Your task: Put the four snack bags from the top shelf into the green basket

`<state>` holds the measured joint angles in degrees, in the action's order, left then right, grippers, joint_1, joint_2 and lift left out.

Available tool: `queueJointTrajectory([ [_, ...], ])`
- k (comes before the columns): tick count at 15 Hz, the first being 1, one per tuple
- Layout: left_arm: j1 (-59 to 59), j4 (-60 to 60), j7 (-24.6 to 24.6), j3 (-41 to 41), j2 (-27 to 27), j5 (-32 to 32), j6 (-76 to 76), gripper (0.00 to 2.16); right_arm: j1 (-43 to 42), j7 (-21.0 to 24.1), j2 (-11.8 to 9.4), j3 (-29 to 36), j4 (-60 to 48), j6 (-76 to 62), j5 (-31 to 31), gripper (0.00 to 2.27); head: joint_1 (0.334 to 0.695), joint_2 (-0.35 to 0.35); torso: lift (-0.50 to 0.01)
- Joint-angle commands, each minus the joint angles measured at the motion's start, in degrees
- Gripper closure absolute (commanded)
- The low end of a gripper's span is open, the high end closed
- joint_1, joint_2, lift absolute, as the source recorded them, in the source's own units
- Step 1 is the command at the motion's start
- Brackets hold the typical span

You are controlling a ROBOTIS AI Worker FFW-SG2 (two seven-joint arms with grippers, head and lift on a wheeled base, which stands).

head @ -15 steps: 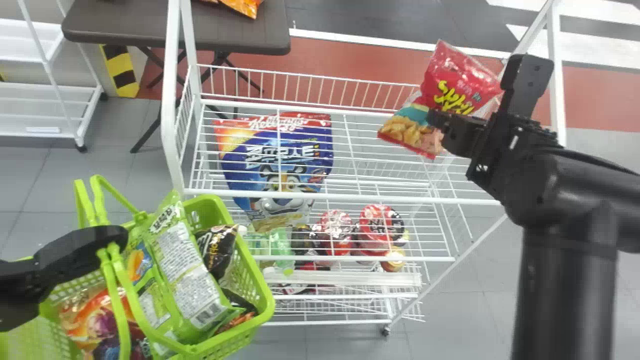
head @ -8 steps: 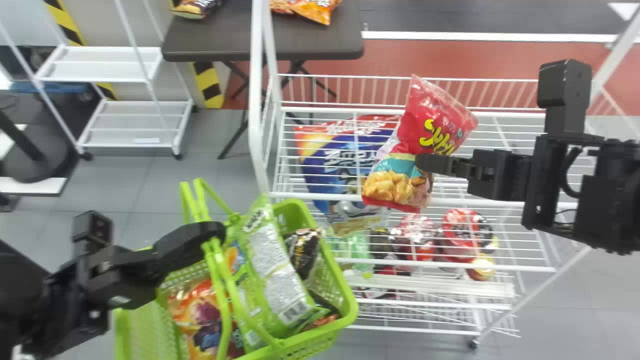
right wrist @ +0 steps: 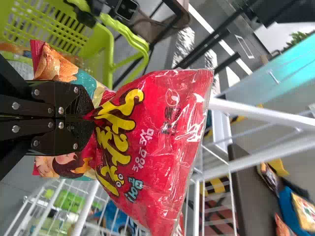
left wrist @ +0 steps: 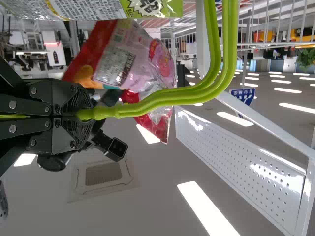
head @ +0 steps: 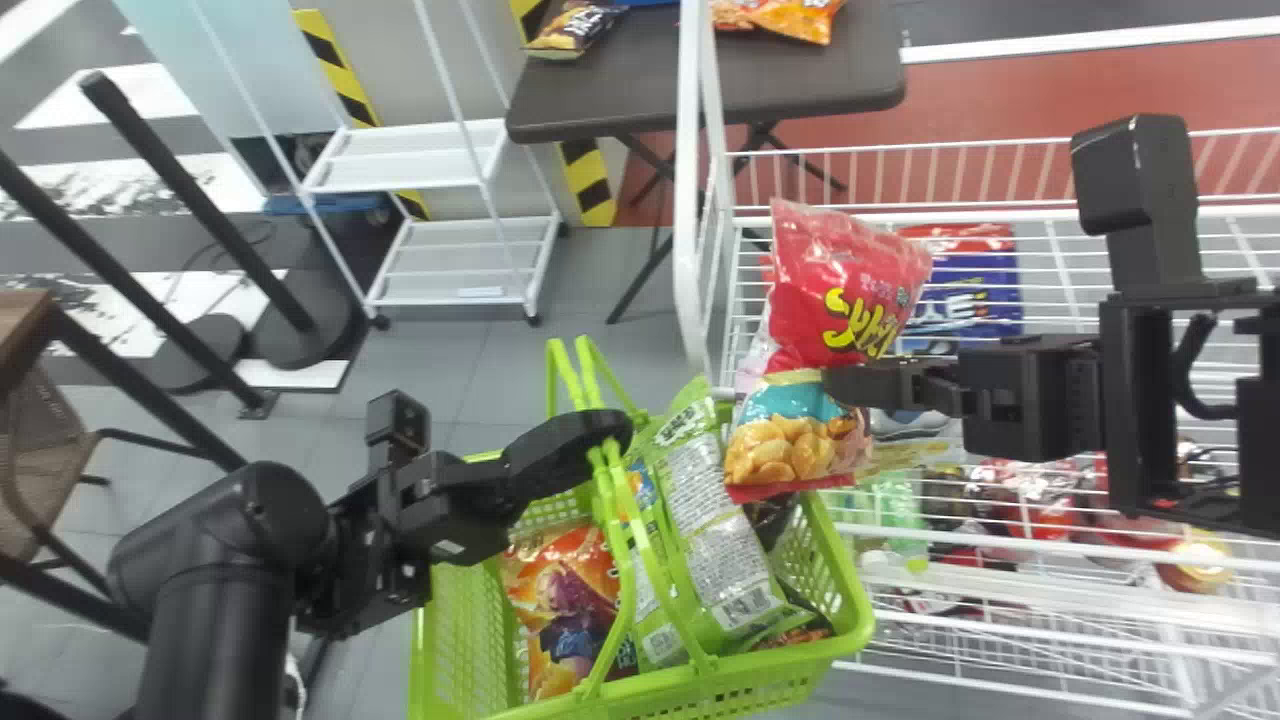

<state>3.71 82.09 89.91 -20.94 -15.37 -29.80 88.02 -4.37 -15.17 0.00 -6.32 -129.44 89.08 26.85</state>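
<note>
The red snack bag hangs upright from my right gripper, its lower end over the right side of the green basket. In the right wrist view, my right gripper pinches the red bag at its middle. My left gripper is shut on the green handles at the basket's top; in the left wrist view the left gripper clamps the handles. Inside the basket lie a green snack bag, an orange bag and darker bags partly hidden under them.
The white wire rack stands at the right, with a blue cereal bag on a shelf and red cups and bottles lower down. Behind is a dark table with snack bags. A small white rack stands back left.
The head view has swung left, bringing more floor and the left arm into sight. My right gripper has carried the red bag away from the rack's right part to the basket.
</note>
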Motion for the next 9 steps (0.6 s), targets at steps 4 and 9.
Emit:
queueJointTrajectory([
  [4, 0.0, 0.0, 0.7, -0.2, 0.0, -1.0, 0.4, 2.15, -3.1, 0.8, 0.1, -4.0, 8.7, 1.0, 6.6, 2.26, 0.695, 0.337, 0.0],
  [9, -0.8, 0.0, 0.7, -0.2, -0.2, -2.9, 1.2, 2.15, -7.8, 1.8, 0.1, -6.7, 19.8, 1.0, 11.7, 2.26, 0.695, 0.35, 0.0],
])
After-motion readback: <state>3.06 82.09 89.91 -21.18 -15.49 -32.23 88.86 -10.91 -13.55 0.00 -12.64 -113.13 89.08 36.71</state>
